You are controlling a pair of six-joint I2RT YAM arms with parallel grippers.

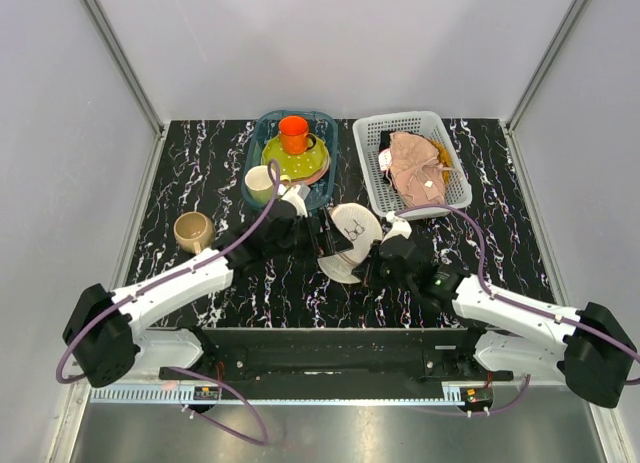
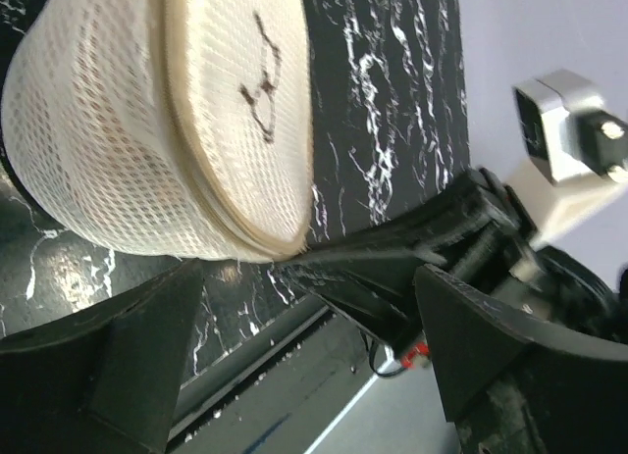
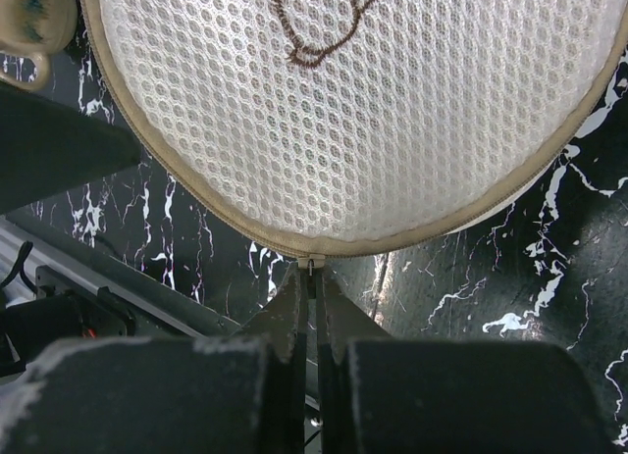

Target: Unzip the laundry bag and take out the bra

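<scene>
The laundry bag [image 1: 350,241] is a cream-white mesh drum tipped on edge at the table's middle, its spectacles print facing up. It also shows in the left wrist view [image 2: 147,130] and the right wrist view [image 3: 363,111]. My right gripper [image 3: 314,277] is shut on the small metal zipper pull [image 3: 312,268] at the bag's lower rim; in the top view it [image 1: 368,263] sits at the bag's near right edge. My left gripper [image 2: 294,376] is open and empty, its jaws wide apart just beside the bag's left side [image 1: 308,233]. The bra is hidden.
A blue tub [image 1: 255,143] at the back holds an orange cup [image 1: 293,133], a green plate and a cream mug. A white lattice basket [image 1: 400,118] at back right holds a pink-beige cloth [image 1: 415,168]. A tan cup [image 1: 193,231] stands at the left.
</scene>
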